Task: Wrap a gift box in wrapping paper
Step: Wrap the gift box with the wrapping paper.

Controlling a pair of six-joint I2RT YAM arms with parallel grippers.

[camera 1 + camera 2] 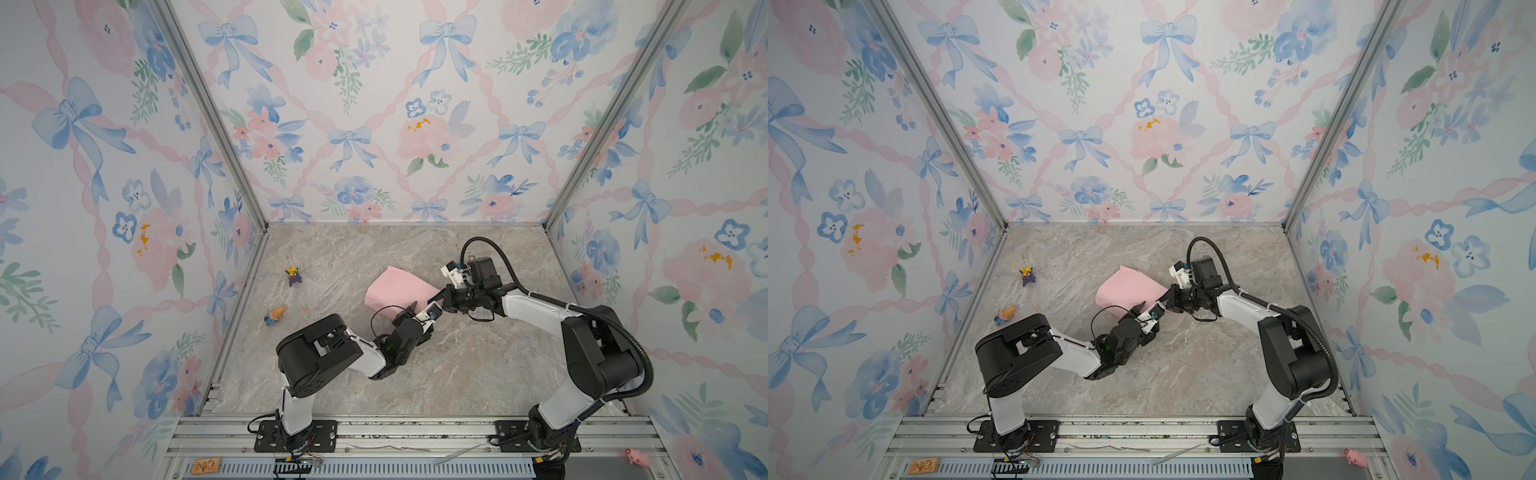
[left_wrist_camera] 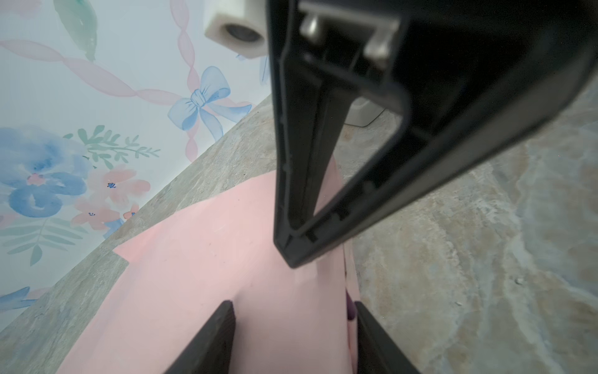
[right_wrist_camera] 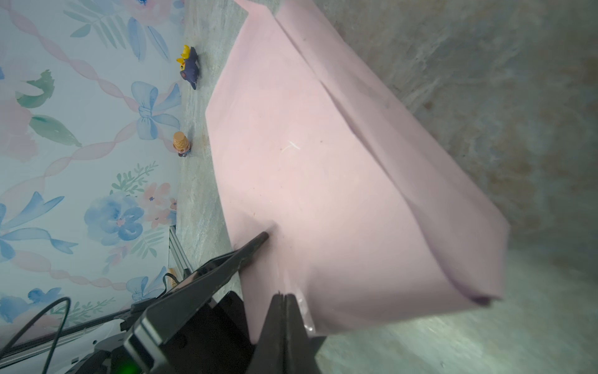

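left gripper (image 2: 293, 304) halfway apart, clamping wrapping paper (image 2: 194, 275) | right gripper (image 3: 284, 296) closed, tip on it | lilac side: wrist views only

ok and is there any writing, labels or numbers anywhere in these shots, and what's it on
No text can be read in any view.
Orange card on the front rail, in both top views: printed marks, too small to read.
Pink paper: plain, no print showing.
Purple toy and orange toy: no lettering visible.
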